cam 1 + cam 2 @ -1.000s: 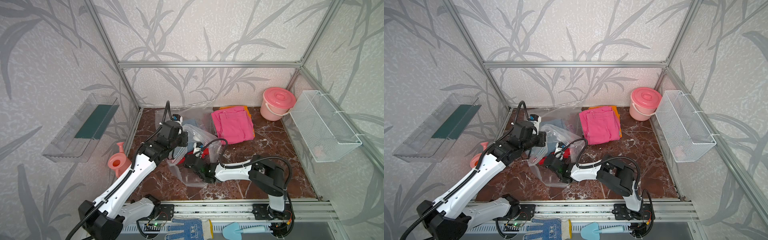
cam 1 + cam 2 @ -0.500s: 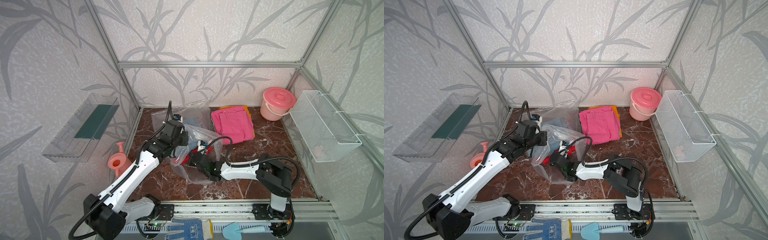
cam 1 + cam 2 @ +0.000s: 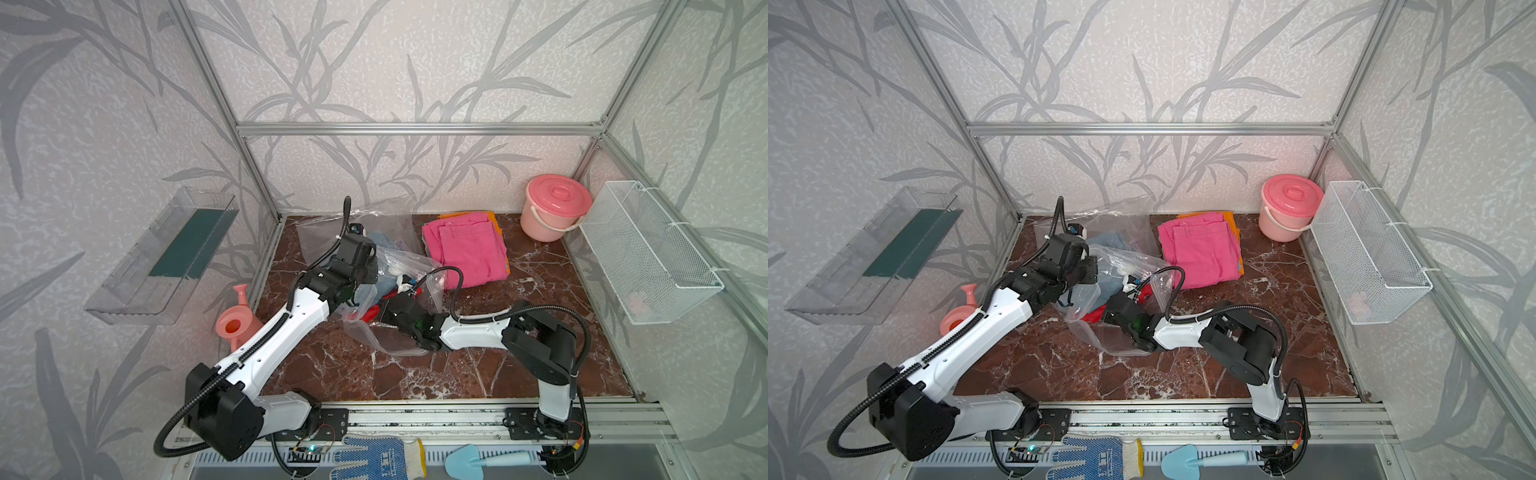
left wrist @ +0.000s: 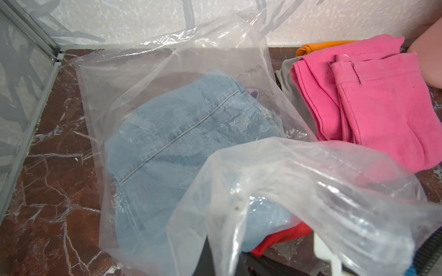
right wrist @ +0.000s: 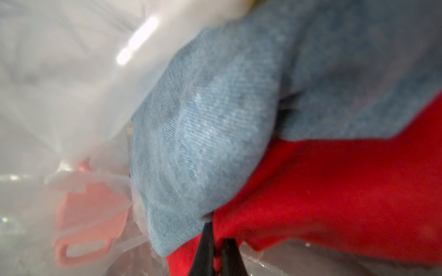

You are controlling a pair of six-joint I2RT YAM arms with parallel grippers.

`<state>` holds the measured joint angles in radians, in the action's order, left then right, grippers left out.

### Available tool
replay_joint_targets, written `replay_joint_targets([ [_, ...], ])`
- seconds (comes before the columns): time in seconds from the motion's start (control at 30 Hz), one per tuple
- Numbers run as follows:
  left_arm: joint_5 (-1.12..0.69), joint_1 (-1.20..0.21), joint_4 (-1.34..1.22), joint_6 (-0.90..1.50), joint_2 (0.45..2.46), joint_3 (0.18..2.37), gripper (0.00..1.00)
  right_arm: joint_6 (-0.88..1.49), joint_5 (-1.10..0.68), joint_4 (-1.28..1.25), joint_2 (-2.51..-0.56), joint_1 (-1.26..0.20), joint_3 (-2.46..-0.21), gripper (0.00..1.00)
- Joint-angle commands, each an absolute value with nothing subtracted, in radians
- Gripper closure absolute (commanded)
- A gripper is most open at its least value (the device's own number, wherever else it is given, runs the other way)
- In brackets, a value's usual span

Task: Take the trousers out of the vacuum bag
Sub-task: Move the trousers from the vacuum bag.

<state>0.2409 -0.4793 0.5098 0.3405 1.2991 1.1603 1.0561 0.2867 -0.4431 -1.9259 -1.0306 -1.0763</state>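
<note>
The vacuum bag (image 3: 332,232) (image 3: 1121,220) lies crumpled at the back left of the floor, its mouth facing front. My left gripper (image 3: 372,272) (image 4: 222,260) is shut on the bag's upper film and holds it up. Inside the bag lie blue denim trousers (image 4: 181,143), with red trousers (image 4: 279,239) under them and a lilac sliver (image 4: 253,92) behind. My right gripper (image 3: 382,309) (image 5: 217,233) reaches into the mouth and is shut on the red trousers' edge. Outside the bag, hot pink trousers (image 3: 469,249) lie over orange trousers (image 3: 492,218) and grey trousers (image 4: 284,78).
A pink lidded bucket (image 3: 557,208) stands at the back right, beside a white wire basket (image 3: 648,257) on the right wall. A clear tray (image 3: 166,253) hangs on the left wall above a pink watering can (image 3: 237,324). A dotted glove (image 3: 374,457) and a blue trowel (image 3: 482,461) lie at the front rail.
My left gripper has moved the bag's upper film a little lower and farther back. The right gripper has shifted slightly toward the back, still on the red cloth.
</note>
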Motion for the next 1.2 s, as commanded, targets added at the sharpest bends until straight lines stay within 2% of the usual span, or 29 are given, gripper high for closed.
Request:
replay_joint_targets([
  [0.0, 0.319, -0.457, 0.476, 0.331, 1.33, 1.208, 1.0, 1.018, 0.305, -0.544, -1.817, -1.041, -1.086, 0.98],
  [0.17, 0.342, -0.445, 0.443, 0.34, 1.37, 1.233, 1.0, 1.05, 0.349, -0.518, -1.807, -1.116, -1.032, 0.98],
  [0.33, 0.35, -0.436, 0.49, 0.334, 1.397, 1.246, 1.0, 1.184, 0.353, -0.543, -1.856, -1.106, -0.933, 0.96],
  [0.4, 0.338, -0.435, 0.544, 0.344, 1.39, 1.253, 1.0, 1.186, 0.342, -0.539, -1.857, -1.094, -0.916, 0.9],
  [0.57, 0.256, -0.435, 0.546, 0.38, 1.326, 1.181, 1.0, 1.124, 0.303, -0.548, -1.811, -1.077, -0.918, 0.48],
  [0.67, 0.205, -0.434, 0.554, 0.402, 1.288, 1.153, 1.0, 1.105, 0.27, -0.51, -1.782, -1.078, -0.939, 0.37],
  [0.8, 0.117, -0.435, 0.552, 0.417, 1.233, 1.108, 1.0, 1.133, 0.259, -0.5, -1.81, -1.078, -0.947, 0.33],
  [1.17, 0.1, -0.435, 0.511, 0.521, 1.098, 0.921, 1.0, 1.121, 0.241, -0.507, -1.986, -1.033, -1.038, 0.33],
])
